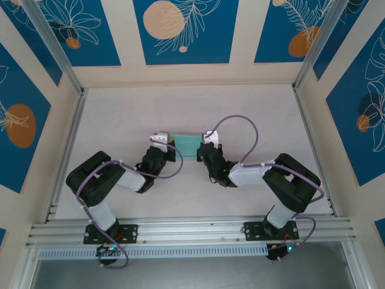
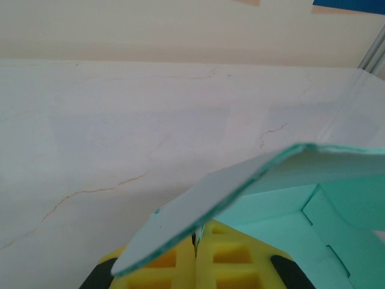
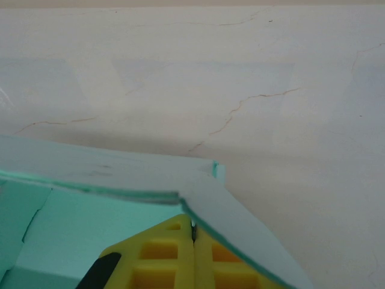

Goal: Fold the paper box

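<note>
The paper box (image 1: 187, 145) is half formed over the table (image 1: 120, 114), between the two arms. The left gripper (image 1: 162, 140) and the right gripper (image 1: 209, 136) are both clenched, each with its tips at a raised end of the box. I cannot tell if card is pinched between them. I think the thin card may slip off the tips and fall flat. If one arm pushes more, the box may crease wrongly or slide away
</note>
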